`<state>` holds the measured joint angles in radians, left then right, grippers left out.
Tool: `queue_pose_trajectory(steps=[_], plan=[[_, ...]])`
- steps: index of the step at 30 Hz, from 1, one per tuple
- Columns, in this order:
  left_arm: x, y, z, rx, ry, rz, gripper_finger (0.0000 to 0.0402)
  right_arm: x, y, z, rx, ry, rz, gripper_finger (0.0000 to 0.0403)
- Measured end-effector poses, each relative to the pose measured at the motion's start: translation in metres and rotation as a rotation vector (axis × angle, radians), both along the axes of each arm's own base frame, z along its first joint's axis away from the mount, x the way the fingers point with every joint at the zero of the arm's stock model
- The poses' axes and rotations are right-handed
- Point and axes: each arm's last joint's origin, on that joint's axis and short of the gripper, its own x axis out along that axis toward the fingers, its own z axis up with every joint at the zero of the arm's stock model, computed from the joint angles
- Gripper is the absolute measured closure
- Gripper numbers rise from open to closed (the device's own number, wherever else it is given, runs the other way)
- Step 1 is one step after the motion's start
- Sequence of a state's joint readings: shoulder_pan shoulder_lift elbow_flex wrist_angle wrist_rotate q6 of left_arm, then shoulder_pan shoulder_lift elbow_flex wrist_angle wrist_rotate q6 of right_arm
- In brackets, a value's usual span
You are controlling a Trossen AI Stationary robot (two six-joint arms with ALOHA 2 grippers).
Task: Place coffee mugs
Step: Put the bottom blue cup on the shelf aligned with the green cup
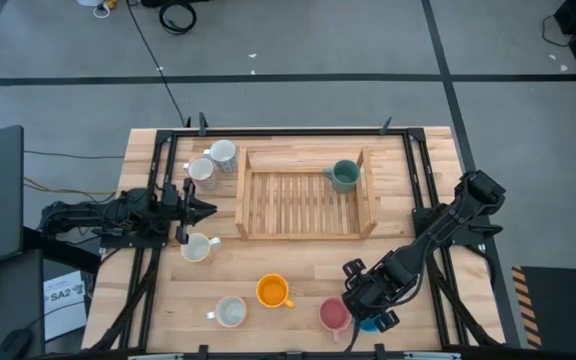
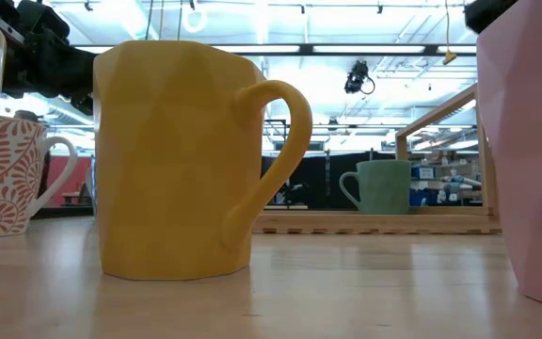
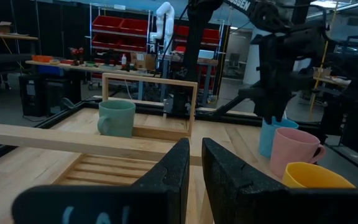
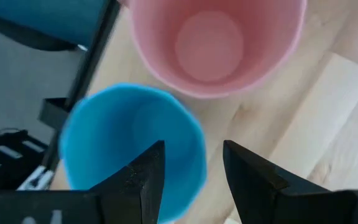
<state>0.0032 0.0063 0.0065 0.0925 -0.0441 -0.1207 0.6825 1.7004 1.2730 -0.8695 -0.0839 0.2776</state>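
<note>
My right gripper (image 4: 193, 152) is open and points down over the blue mug (image 4: 129, 146) near the table's front right. One finger is over the mug's hollow, the other outside its wall on the side toward the pink mug (image 4: 216, 43); no touch shows. Both mugs stand upright on their bases. The orange mug (image 1: 273, 291), a whitish mug (image 1: 231, 312) and a cream mug (image 1: 197, 247) stand on the table. Two whitish mugs (image 1: 211, 162) stand at the far left. A green mug (image 1: 343, 176) stands in the wooden tray (image 1: 258, 205). My left gripper (image 1: 193, 208) waits shut, level, left of the tray.
The slatted tray takes up the table's middle far part, its raised rails (image 3: 148, 84) around the green mug (image 3: 117, 118). Black frame rails (image 1: 433, 200) run along the table's sides. Bare wood lies between the tray and the front row of mugs.
</note>
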Motion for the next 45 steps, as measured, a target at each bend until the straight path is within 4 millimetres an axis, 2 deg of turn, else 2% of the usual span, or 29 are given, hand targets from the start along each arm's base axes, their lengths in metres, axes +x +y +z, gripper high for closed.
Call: queue_pose_trajectory(steps=[12, 17, 27, 33, 45], plan=[[0.0, 0.0, 0.0, 0.0, 0.0, 0.0, 0.0351, -0.003, -0.004, -0.019, 0.028, 0.024, -0.016, 0.0235], [0.0, 0.0, 0.0, 0.0, 0.0, 0.0, 0.0351, -0.003, -0.004, -0.021, 0.033, 0.031, -0.017, 0.0249], [0.0, 0.0, 0.0, 0.0, 0.0, 0.0, 0.0351, -0.003, -0.004, -0.021, 0.052, 0.065, -0.146, 0.0325], [0.0, 0.0, 0.0, 0.0, 0.0, 0.0, 0.0351, -0.004, -0.004, -0.021, 0.054, 0.07, -0.157, 0.0378], [0.0, 0.0, 0.0, 0.0, 0.0, 0.0, 0.0351, -0.005, -0.009, -0.021, 0.049, 0.145, -0.3, 0.0366]])
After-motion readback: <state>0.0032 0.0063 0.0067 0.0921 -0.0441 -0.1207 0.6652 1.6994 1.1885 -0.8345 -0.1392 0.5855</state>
